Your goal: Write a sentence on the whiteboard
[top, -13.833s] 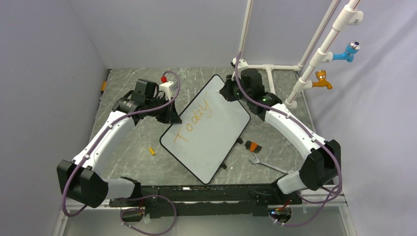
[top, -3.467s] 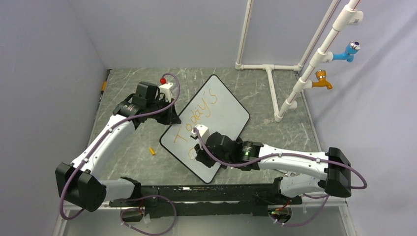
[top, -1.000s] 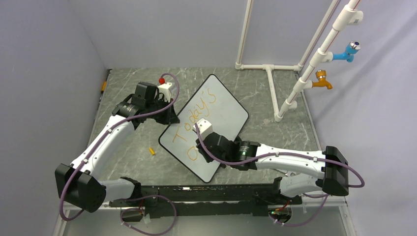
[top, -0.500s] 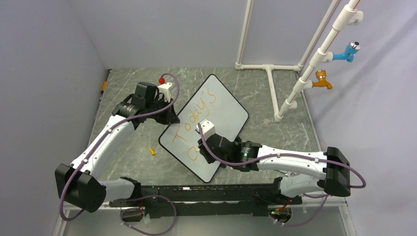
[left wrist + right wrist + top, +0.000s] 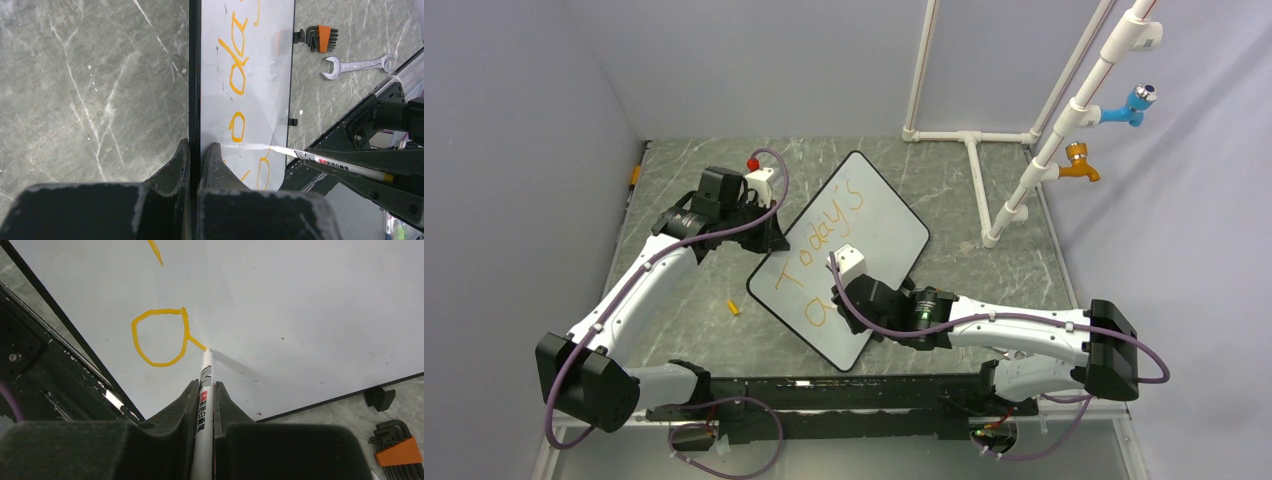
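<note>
The whiteboard [image 5: 879, 215] lies at an angle on the grey table. My left gripper [image 5: 769, 240] is shut on its black rim at the left edge; in the left wrist view the fingertips [image 5: 196, 147] pinch that rim. The sentence [image 5: 824, 235] reads "Today's" in orange, and below it is an orange loop [image 5: 160, 337] with a short tail. My right gripper [image 5: 205, 384] is shut on a white marker [image 5: 205, 370]. The marker's tip touches the whiteboard [image 5: 300, 300] at the end of that tail. The same marker [image 5: 320, 159] shows over the board in the left wrist view.
An orange hex key set [image 5: 322, 38] and a steel wrench [image 5: 357, 65] lie on the table beyond the board's right edge. A small yellow cap [image 5: 734, 307] lies left of the board. A white pipe frame [image 5: 979, 180] with blue and orange taps stands at the back right.
My right gripper has moved down the board with the marker, drawing a short tail off the orange loop. The left arm and the whiteboard have not moved.
</note>
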Robot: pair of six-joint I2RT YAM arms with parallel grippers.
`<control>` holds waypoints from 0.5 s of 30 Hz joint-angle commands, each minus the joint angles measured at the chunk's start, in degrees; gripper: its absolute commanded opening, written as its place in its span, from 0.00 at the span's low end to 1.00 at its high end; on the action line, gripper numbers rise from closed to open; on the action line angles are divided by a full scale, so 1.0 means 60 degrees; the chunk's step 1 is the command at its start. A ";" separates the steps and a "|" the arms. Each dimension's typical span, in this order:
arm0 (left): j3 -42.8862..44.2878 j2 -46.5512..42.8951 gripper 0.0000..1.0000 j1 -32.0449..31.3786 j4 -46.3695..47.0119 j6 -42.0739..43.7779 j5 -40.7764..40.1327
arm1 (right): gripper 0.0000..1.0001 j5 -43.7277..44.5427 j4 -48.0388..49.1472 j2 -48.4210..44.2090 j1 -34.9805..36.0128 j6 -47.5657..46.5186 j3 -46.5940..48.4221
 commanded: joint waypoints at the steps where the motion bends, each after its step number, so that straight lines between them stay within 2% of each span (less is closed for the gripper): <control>1: -0.0079 -0.0109 0.00 0.0009 -0.0096 0.0890 -0.1696 | 0.00 0.0276 -0.0410 0.0039 -0.0038 0.0012 0.0086; 11: -0.0080 -0.0133 0.00 0.0010 -0.0109 0.0890 -0.1743 | 0.00 0.0263 -0.0485 -0.0365 -0.0071 -0.0521 0.1199; 15: -0.0082 -0.0168 0.00 0.0009 -0.0098 0.0890 -0.1729 | 0.00 0.0029 -0.0165 -0.0567 -0.0538 -0.0701 0.1348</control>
